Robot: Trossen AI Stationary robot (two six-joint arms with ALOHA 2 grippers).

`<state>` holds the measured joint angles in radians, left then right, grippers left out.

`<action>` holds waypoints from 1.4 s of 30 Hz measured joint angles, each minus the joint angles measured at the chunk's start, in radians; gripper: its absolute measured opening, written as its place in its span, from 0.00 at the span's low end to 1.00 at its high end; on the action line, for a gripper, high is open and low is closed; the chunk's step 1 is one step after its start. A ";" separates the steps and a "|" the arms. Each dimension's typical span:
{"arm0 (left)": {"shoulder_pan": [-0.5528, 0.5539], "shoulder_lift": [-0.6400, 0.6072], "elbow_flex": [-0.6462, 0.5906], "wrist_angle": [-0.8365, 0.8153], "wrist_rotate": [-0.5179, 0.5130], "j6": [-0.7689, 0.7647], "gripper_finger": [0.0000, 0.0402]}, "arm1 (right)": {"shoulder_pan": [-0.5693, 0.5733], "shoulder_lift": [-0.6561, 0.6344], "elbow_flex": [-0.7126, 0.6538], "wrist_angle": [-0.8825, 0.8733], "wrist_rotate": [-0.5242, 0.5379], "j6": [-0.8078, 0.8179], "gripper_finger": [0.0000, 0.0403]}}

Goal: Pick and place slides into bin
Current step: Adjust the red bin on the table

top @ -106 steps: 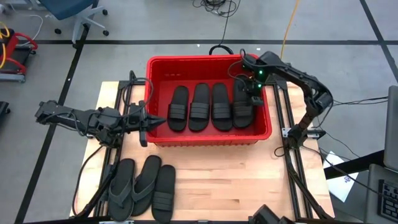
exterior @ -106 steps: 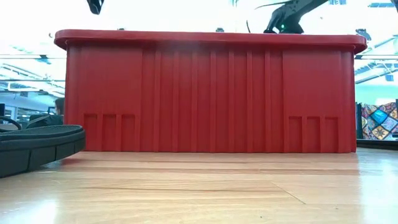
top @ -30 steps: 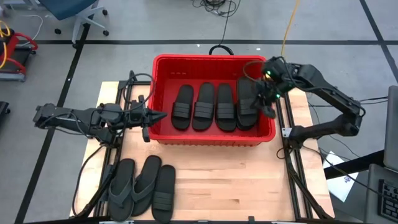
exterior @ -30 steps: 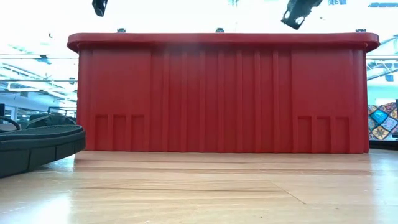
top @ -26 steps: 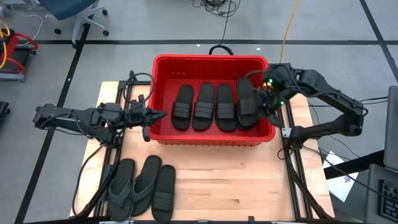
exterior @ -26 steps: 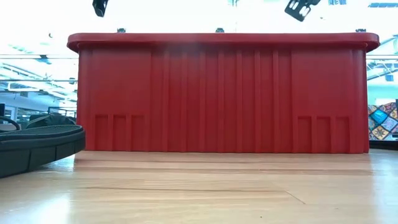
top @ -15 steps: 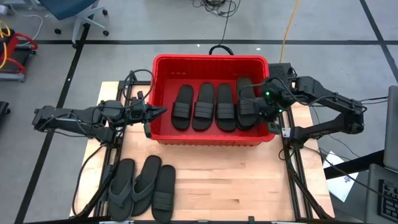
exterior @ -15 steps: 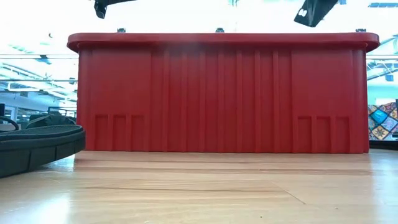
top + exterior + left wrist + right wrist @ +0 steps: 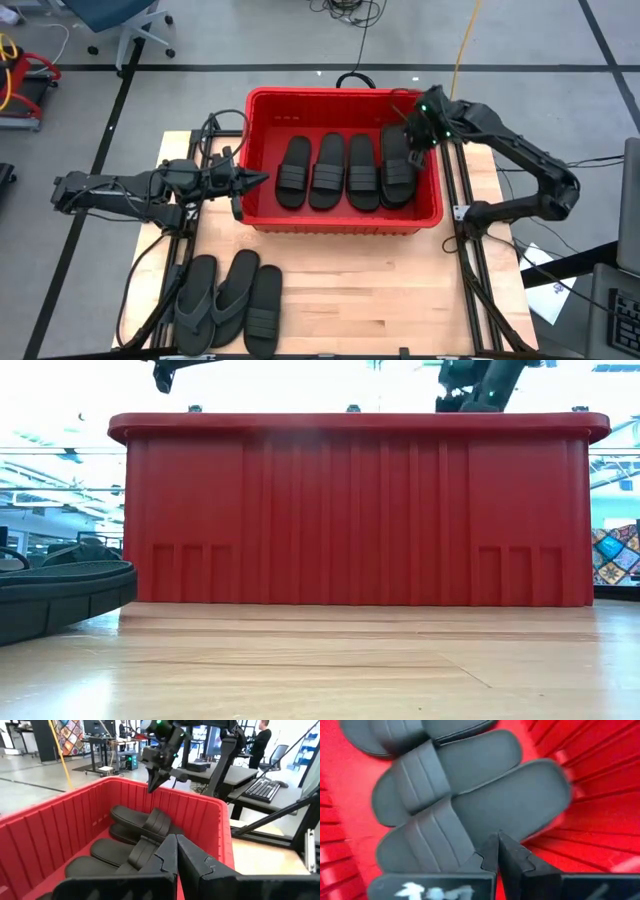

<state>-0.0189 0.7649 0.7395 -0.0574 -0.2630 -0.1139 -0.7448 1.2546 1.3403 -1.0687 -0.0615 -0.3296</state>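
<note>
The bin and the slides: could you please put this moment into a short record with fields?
bin: red bin at the table's far middle
slides in bin: four slides side by side, a fifth under the rightmost one
slides on table: three more at the near left
left end effector: shut, empty, at the bin's left wall
right end effector: shut, empty, above the rightmost slide
</note>
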 joint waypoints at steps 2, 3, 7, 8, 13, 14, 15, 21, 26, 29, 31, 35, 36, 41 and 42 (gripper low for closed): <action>0.000 0.000 0.000 0.000 0.000 -0.027 0.01 | -0.032 0.012 0.000 0.007 -0.100 -0.007 0.00; 0.000 0.000 0.000 0.000 0.000 -0.044 0.01 | -0.041 0.014 0.000 0.011 -0.135 -0.012 0.00; 0.000 0.000 0.000 -0.003 -0.001 -0.083 0.01 | -0.039 0.010 0.000 0.021 -0.229 -0.047 0.00; 0.000 0.000 0.000 -0.007 -0.001 -0.085 0.01 | -0.033 0.001 0.000 0.017 -0.275 -0.057 0.00; -0.001 0.000 0.000 -0.030 -0.002 -0.096 0.01 | 0.049 -0.079 0.000 -0.094 -0.507 -0.074 0.00; -0.001 0.000 0.000 -0.032 -0.003 -0.096 0.01 | 0.083 -0.099 0.000 -0.133 -0.501 -0.064 0.00; -0.001 0.000 0.000 -0.031 -0.003 -0.093 0.01 | 0.121 -0.121 0.000 -0.177 -0.474 -0.051 0.00; 0.000 0.000 0.000 -0.032 -0.008 -0.024 0.01 | 0.375 -0.257 0.000 -0.209 -0.431 0.148 0.00; 0.000 0.000 0.000 -0.038 -0.012 0.045 0.01 | 0.561 -0.299 0.001 -0.186 -0.438 0.331 0.00; 0.008 0.001 0.000 -0.039 -0.036 0.077 0.01 | 0.630 -0.295 -0.025 -0.182 -0.436 0.398 0.00; 0.021 0.001 0.000 -0.038 -0.049 0.079 0.01 | 0.662 -0.288 -0.057 -0.168 -0.440 0.435 0.00; 0.043 0.001 0.000 -0.038 -0.056 0.064 0.01 | 0.735 -0.261 -0.118 -0.153 -0.436 0.474 0.00; 0.048 0.001 0.000 -0.038 -0.056 0.060 0.01 | 0.755 -0.255 -0.128 -0.139 -0.436 0.475 0.00; 0.052 0.001 0.000 -0.038 -0.055 0.058 0.01 | 0.812 -0.233 -0.181 -0.118 -0.436 0.477 0.00; 0.052 0.001 0.000 -0.038 -0.055 0.056 0.01 | 0.813 -0.232 -0.194 -0.118 -0.432 0.483 0.00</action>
<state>0.0330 0.7654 0.7395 -0.0956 -0.3182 -0.0578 0.0681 1.0221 1.1459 -1.1863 -0.4939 0.1530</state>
